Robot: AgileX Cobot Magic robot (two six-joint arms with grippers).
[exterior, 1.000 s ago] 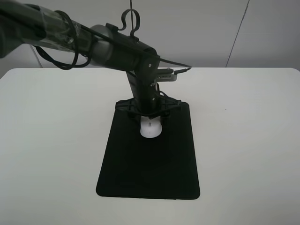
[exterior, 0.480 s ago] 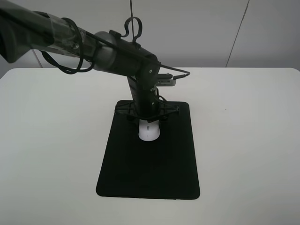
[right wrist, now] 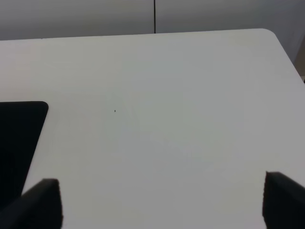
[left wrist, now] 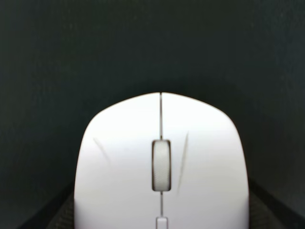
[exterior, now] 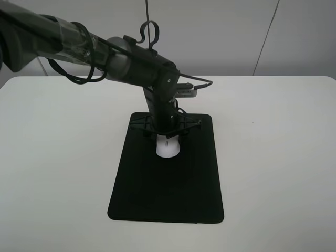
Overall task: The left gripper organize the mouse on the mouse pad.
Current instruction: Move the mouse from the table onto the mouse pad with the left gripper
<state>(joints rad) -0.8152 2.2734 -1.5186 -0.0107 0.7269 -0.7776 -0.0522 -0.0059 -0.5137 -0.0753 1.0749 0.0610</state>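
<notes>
White surface [exterior: 273,157] filling most of the high view, rounded at its far corners, backed by a pale grey wall [exterior: 220,31] with a thin dark seam [exterior: 266,37] slanting down at 1 o'clock. Reaching in from 10 o'clock, a black arm [exterior: 47,34], bent downward at centre, small silver-grey box [exterior: 186,90] on its far side. Thin dark cord [exterior: 146,8] hanging at 12 o'clock, curled at its lower end just over the arm. Left pincer [exterior: 168,137] clenched on the mouse [exterior: 168,149], black fingers [left wrist: 274,214] tight against both flanks. Mouse over the mouse pad [exterior: 157,184], toward 12 o'clock from the pad's middle, near its far edge and centred across its width; resting on it or barely lifted, cannot tell. Long axis of the mouse along the 12-to-6 line, button end and grey wheel strip [left wrist: 161,164] toward 6 o'clock, tail end hidden under the pincer. Pad flat at centre of the surface, long sides on that same line. Toward 3 o'clock, one tiny dark speck [exterior: 252,123] on the white. Right pincer [right wrist: 162,205] released, fingers spread wide apart above the white top, one rounded pad corner in sight of its wrist camera.
</notes>
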